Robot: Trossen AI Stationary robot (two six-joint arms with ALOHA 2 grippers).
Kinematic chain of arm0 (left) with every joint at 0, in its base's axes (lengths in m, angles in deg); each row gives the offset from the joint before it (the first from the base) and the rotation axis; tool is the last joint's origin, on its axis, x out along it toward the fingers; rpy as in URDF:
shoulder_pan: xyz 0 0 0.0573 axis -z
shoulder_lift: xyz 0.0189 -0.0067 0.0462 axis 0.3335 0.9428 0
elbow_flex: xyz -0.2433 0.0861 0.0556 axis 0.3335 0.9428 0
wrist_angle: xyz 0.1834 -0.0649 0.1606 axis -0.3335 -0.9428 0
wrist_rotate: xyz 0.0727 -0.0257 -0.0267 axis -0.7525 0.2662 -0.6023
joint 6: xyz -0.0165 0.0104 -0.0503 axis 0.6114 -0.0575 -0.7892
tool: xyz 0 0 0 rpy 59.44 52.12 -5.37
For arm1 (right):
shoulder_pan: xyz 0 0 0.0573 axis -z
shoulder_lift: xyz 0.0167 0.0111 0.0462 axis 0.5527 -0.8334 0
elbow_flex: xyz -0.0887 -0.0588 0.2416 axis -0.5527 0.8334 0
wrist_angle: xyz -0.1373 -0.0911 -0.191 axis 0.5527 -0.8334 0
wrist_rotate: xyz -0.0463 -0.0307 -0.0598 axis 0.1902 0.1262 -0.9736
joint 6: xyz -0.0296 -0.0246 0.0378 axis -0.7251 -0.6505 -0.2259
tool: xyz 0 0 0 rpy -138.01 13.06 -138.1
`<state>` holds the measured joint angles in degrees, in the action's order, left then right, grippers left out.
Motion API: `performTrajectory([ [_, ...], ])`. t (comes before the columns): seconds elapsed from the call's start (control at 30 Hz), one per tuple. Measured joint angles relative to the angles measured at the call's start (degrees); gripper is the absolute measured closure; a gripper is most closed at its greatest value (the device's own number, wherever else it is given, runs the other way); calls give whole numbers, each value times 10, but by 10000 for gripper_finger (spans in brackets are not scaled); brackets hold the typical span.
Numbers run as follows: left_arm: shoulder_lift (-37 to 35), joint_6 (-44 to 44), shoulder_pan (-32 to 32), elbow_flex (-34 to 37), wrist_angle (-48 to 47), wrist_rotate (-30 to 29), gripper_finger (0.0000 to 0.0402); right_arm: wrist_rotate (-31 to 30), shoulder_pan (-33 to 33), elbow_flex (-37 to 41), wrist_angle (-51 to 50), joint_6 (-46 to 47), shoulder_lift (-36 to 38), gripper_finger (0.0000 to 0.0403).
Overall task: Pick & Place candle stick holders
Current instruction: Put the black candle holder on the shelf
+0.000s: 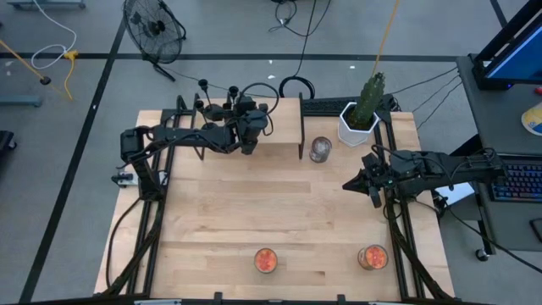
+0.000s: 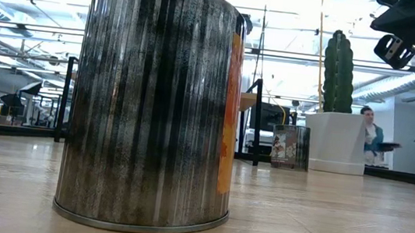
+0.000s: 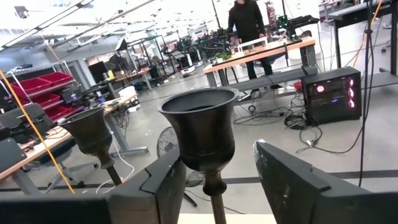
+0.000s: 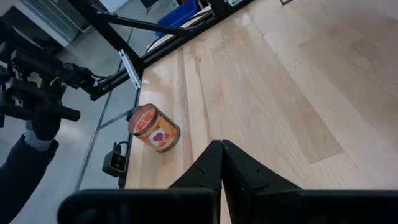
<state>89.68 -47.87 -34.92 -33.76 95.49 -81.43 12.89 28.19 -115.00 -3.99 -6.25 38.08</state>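
High view looks straight down on a pale wooden bench, where the left claw reaches along the far edge, close to the left upright of a thin black frame standing there. Its wrist camera shows a black candle stick holder rising between the two dark fingers, cup top above them and thin stem passing down between; the fingers stand spread on either side of the stem with a gap showing on each side, so nothing is clamped. A second holder stands just beside it, further to one side, its cup at about the same height. On the bench the holders themselves are small and dark but show from above, by the left claw's fingers. The right claw hangs at the right side of the bench, its fingers pressed together and empty. A silvery metal can sits near the far edge, right of the frame, with a white pot holding a cactus beyond it. Two orange-filled cans stand near the near edge, one centre and one right. A person stands in the room beyond.
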Motion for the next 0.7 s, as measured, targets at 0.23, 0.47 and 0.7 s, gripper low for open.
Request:
performTrajectory([
  [0.23, 0, 46, 3, 0, 2, 0, 195, 0, 0, 0, 9, 0, 0, 403],
  [0.47, 0, 91, 14, 0, 3, 0, 194, 0, 0, 0, 9, 0, 0, 403],
  [0.7, 0, 133, 13, 0, 0, 0, 194, 13, 0, 0, 12, 0, 0, 403],
])
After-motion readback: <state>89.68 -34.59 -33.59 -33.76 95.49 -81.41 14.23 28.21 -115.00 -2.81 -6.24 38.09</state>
